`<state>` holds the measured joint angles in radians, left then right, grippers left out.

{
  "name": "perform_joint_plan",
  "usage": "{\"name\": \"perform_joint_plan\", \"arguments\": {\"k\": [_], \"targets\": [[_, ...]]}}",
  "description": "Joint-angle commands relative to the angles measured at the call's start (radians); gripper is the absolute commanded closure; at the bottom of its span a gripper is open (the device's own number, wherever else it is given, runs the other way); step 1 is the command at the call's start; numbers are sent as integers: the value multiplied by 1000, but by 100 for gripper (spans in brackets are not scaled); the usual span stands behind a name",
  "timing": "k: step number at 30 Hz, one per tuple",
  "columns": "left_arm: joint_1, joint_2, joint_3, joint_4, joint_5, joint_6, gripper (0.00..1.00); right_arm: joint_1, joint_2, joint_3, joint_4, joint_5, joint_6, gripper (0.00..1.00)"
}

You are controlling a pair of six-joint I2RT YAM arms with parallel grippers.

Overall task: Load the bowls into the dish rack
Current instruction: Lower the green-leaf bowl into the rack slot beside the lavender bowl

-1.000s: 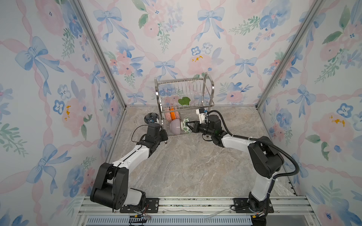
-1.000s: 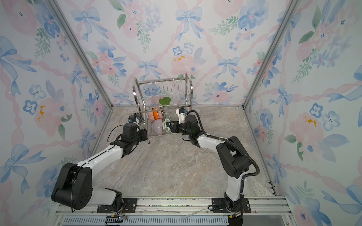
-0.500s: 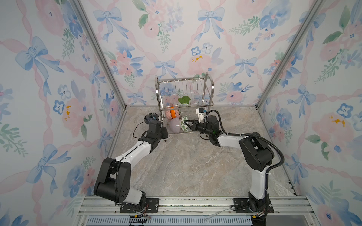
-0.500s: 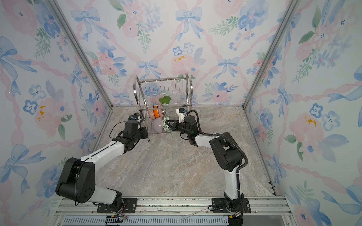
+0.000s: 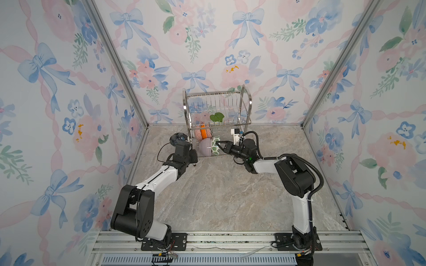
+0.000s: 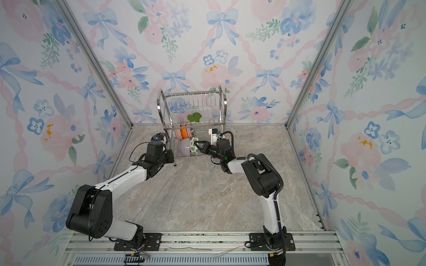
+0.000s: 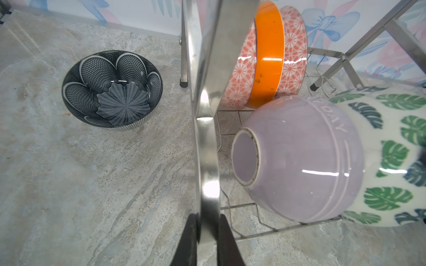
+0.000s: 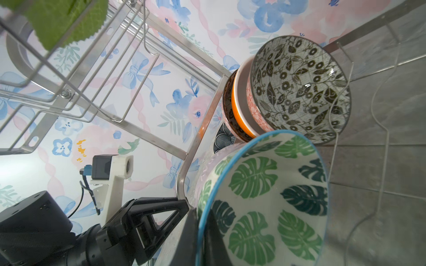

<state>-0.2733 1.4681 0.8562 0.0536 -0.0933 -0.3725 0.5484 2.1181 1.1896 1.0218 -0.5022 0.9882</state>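
The steel dish rack (image 5: 216,108) stands against the back wall. My left gripper (image 7: 208,230) is shut on its left side frame (image 7: 207,138), near the foot. My right gripper (image 8: 200,221) is shut on the blue rim of the green-leaf bowl (image 8: 272,195), which stands on edge on the lower shelf against the lavender bowl (image 7: 299,161). Behind them the orange-sided bowl (image 7: 268,53) is nested between two pink-sided floral bowls (image 8: 299,87). The dark blue flower-patterned bowl (image 7: 112,88) sits upright on the table, left of the rack.
A green leaf-shaped piece (image 5: 216,117) hangs at the rack's upper tier. The side walls meet the marble tabletop (image 5: 219,195) close to the rack on the left. The left arm's body (image 8: 34,225) shows beyond the frame.
The left jaws have come together on the rack's side frame. The right gripper has carried the green-leaf bowl a little leftward, deeper into the lower shelf, against the lavender bowl.
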Motion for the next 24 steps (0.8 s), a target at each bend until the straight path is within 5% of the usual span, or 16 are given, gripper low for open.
{"name": "perform_joint_plan", "arguments": {"k": [1,24], "targets": [[7,36,0,-32,29,-6,100,-8,25,38,141,-20,30,100],[6,29,-2,-30,25,4,100,34,93,68,158,-25,74,100]]}}
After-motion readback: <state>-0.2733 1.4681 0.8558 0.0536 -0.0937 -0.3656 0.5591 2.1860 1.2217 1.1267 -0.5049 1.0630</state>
